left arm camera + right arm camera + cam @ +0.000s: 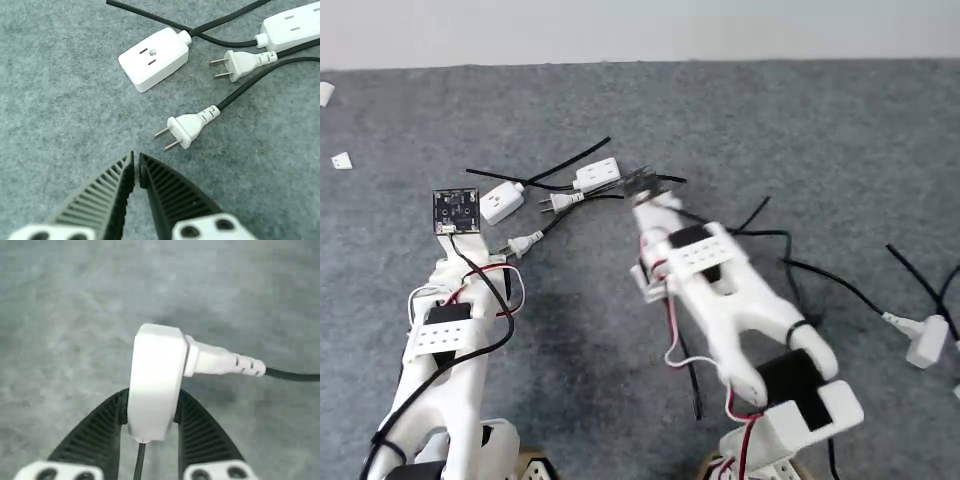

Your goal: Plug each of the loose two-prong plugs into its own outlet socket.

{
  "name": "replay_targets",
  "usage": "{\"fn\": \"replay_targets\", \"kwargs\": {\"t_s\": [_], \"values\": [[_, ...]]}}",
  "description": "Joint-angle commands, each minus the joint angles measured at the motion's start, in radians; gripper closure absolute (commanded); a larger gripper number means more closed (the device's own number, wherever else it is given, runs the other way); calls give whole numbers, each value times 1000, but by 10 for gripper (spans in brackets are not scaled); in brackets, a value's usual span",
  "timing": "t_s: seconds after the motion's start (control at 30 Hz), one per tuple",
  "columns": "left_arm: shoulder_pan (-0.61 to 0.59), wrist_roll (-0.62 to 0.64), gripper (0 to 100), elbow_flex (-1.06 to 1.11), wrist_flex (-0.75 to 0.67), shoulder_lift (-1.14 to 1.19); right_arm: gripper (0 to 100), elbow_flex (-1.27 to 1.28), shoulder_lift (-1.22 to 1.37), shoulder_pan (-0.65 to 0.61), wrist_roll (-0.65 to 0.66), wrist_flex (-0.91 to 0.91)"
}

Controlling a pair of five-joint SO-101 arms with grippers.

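Item 1: my left gripper (136, 159), jaws together; loose plug (182, 131) just beyond the tips, outlet socket (154, 59) farther ahead. Item 2: my right gripper (152, 407), jaws clamped on white socket block (156, 365), corded plug (220, 362) at its side.

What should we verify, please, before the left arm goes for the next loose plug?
1. Left gripper carrying nothing: ok.
2. Its jaws open enough to take a plug: not ok, they are shut.
3. Near two-prong plug lying free, prongs unobstructed: ok.
4. Single outlet socket face up and vacant: ok.
5. Right gripper clamped on the white socket block: ok.
6. Inserted plug fully seated in that block: cannot tell.
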Motion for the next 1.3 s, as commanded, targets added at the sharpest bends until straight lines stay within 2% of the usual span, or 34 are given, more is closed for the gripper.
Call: {"fn": "replay_targets", "kwargs": {"t_s": [0.0,0.13,0.3,0.5,0.63,0.7,0.77,0.93,1.17,1.27], "values": [[-5,8,987,-27,-23,-25,990,-75,-145,87,14,88],[0,6,987,-27,-23,-25,990,-71,-349,222,15,197],[3,8,986,-44,-17,-14,990,-71,-501,496,80,246],[3,9,985,-47,-17,-14,990,-74,-455,845,101,209],[3,11,984,-53,-2,-12,990,-72,-352,997,175,160],[3,11,972,-84,44,-3,989,-72,-297,1024,199,136],[0,11,920,-127,86,43,954,-72,-248,1027,249,119],[-5,6,758,-288,167,226,760,-77,-229,1015,322,113],[-3,8,744,-478,173,399,822,-71,-486,908,327,259],[-5,5,744,-588,126,485,829,-64,-599,851,270,366]]}}
